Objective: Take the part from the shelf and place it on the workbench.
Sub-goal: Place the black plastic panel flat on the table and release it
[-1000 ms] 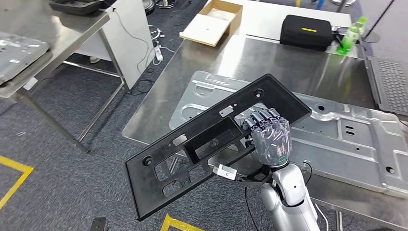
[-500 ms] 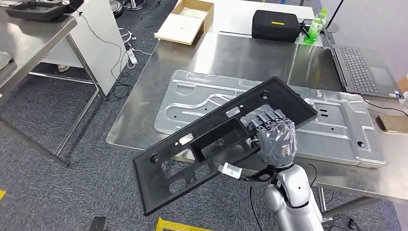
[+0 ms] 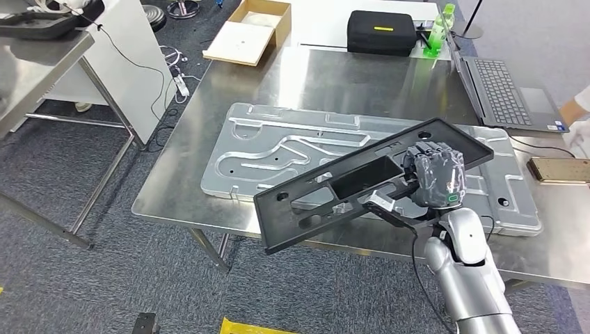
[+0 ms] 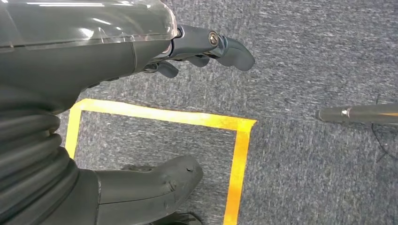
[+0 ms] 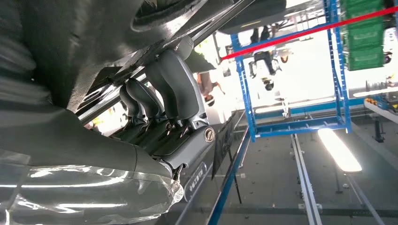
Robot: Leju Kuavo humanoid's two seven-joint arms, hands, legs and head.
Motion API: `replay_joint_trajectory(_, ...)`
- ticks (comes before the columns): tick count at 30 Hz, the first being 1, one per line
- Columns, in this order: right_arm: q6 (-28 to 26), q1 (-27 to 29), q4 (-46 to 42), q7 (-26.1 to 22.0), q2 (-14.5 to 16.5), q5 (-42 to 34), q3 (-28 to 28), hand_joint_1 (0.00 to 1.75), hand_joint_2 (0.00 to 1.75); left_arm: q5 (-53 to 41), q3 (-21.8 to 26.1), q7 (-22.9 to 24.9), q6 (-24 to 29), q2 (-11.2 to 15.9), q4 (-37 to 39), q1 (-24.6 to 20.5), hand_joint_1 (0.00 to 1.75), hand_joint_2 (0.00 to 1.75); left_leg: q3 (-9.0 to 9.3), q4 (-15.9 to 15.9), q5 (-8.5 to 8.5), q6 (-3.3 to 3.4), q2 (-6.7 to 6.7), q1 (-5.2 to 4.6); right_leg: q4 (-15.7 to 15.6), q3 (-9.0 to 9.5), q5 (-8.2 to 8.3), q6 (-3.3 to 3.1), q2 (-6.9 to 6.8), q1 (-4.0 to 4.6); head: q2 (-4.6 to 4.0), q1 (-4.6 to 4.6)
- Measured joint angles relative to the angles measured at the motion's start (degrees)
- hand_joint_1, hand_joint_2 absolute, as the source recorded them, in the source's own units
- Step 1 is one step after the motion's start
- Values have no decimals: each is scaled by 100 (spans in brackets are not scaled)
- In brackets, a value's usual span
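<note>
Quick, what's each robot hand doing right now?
Left hand: open, holding nothing, hanging above the floor.
Right hand: gripping the black part over the workbench.

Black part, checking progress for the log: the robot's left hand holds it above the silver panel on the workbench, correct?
Not quite: the right hand holds the black part above the silver panel on the workbench, as the head view shows.

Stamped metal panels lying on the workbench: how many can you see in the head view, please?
1. The silver stamped panel lies flat along the workbench, partly behind the held black part; something smaller could be hidden.
</note>
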Motion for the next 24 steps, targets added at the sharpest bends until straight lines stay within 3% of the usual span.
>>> replay_joint_trajectory(2, 4, -73, 91, -28, -67, -4, -11, 175, 175, -4, -2, -7, -2, 29, 0, -4, 0, 175, 263, -633, 263, 85, -29, -39, 17, -17, -3, 21, 24, 17, 0, 1)
replay_joint_trajectory(3, 1, -96, 128, -43, -97, 2, -14, 175, 175, -7, -3, -10, -4, 40, 0, -6, 0, 175, 318, -777, 289, 108, -41, -59, 17, -32, 5, 44, 32, 13, 0, 2)
replay_joint_trajectory(7, -8, -125, 249, -184, -234, 59, -20, 175, 175, -18, -15, -21, -22, 54, 0, -26, 0, 175, 383, -951, 356, 173, -28, -50, 63, -61, -29, 182, 26, -4, 0, 4)
replay_joint_trajectory(8, -12, -144, 269, -210, -276, 68, -20, 175, 175, -22, -20, -24, -28, 53, -1, -34, 0, 175, 406, -1003, 387, 199, -21, -32, 218, -125, -136, 213, 13, -3, 0, 6)
replay_joint_trajectory(11, -22, -186, 337, -261, -373, 107, -20, 175, 175, -35, -31, -33, -45, 52, 1, -43, 0, 175, 419, -1035, 411, 234, -10, -22, 1167, -573, -599, 284, -13, -40, 0, 8)
replay_joint_trajectory(12, -24, -183, 363, -275, -395, 117, -20, 175, 175, -40, -34, -34, -48, 52, 1, -42, 0, 175, 417, -1028, 408, 231, -8, -21, 1385, -681, -649, 303, -19, -58, 0, 10)
replay_joint_trajectory(13, -25, -180, 386, -286, -414, 123, -20, 175, 175, -49, -38, -35, -49, 51, 1, -42, 0, 175, 416, -1020, 402, 224, -6, -20, 1395, -687, -586, 317, -30, -76, 0, 10)
replay_joint_trajectory(15, -26, -190, 416, -297, -442, 126, -20, 175, 175, -63, -49, -37, -51, 47, 1, -43, 0, 175, 418, -980, 373, 188, -5, -13, 825, -397, -244, 334, -66, -109, 0, 10)
replay_joint_trajectory(17, -28, -215, 429, -302, -462, 126, -20, 175, 175, -67, -58, -39, -54, 44, 0, -48, 0, 175, 404, -928, 333, 130, -5, -26, 187, -72, -27, 307, -92, -102, 0, 9)
replay_joint_trajectory(18, -31, -222, 435, -303, -469, 126, -20, 175, 175, -67, -60, -40, -55, 44, 0, -51, 0, 175, 395, -911, 322, 98, -5, -35, 32, -2, -5, 278, -92, -89, 0, 8)
replay_joint_trajectory(22, -48, -225, 454, -317, -482, 128, -20, 175, 175, -69, -61, -50, -60, 43, 0, -58, 0, 175, 364, -838, 243, -17, 0, -36, -2, -5, -6, 119, -66, -81, 0, 6)
replay_joint_trajectory(24, -71, -233, 453, -322, -483, 106, -20, 175, 175, -77, -64, -64, -69, 39, 1, -62, 0, 175, 181, -409, -30, -58, -1, -21, -21, 10, -1, 46, -67, -84, 0, 4)
